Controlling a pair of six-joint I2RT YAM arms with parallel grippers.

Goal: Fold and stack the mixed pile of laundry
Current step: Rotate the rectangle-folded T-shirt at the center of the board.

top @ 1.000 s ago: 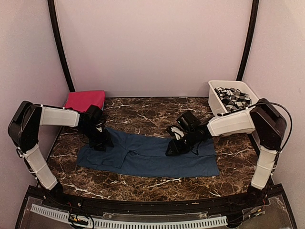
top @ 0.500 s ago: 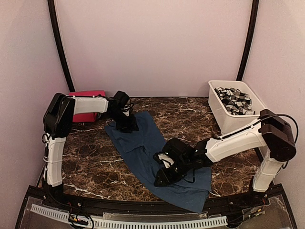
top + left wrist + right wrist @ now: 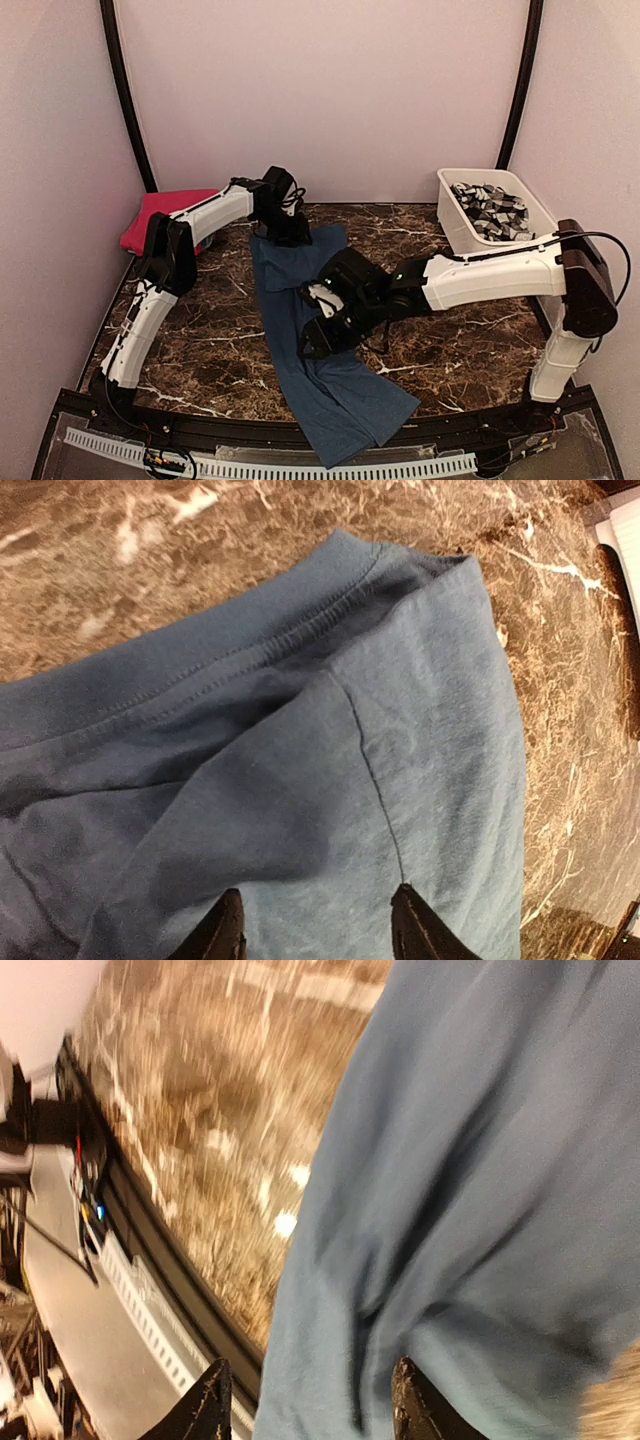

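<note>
The dark blue garment (image 3: 345, 400) lies stretched from 12 to 6 o'clock on the table (image 3: 200, 340), with its near end over the edge. My left gripper (image 3: 285, 232) and right gripper (image 3: 318, 340) have jaws half apart, the left on the cloth and the right above it. I cannot tell if they grasp it. If they slip, it may slide off.

right wrist view is motion-smeared, table (image 3: 200, 1110) veining unreadable. both wrist views crop the fingers (image 3: 225, 935) to bare tips at the bottom edge, and the blue garment (image 3: 285, 290) runs off frame. top view: left gripper (image 3: 290, 238) and right gripper (image 3: 318, 342) tips hidden under their own bodies, can't tell if the left one grips cloth. pink garment (image 3: 150, 215) partly behind left arm (image 3: 215, 208). patterned cloth (image 3: 490, 205) in tub (image 3: 452, 222) too small to sort.
</note>
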